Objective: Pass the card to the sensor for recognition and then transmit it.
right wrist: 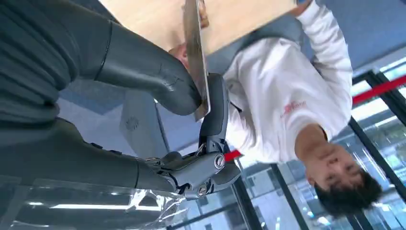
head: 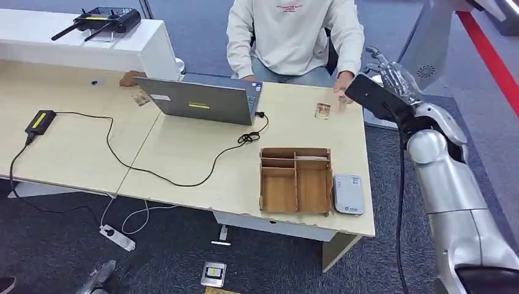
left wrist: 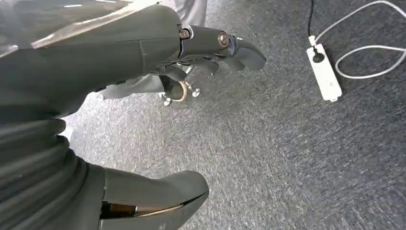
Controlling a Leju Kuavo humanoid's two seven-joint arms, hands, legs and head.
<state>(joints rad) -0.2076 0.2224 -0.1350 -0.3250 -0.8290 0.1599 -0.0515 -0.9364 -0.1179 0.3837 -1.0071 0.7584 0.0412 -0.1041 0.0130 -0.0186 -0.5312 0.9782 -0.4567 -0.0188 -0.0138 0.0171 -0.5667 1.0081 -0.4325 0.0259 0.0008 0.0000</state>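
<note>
My right hand [right wrist: 191, 100] pinches the thin metallic card [right wrist: 195, 52] edge-on, thumb against fingers, past the wooden table's [head: 183, 153] far right corner. The person's hand [head: 344, 86] waits just beyond. The card's face is hidden. My left hand [left wrist: 201, 52] hangs loosely curled and empty over the carpet.

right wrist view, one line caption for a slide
Robot's right hand pinches a thin flat card edge-on, with a seated person in a white sweatshirt beyond.
</note>
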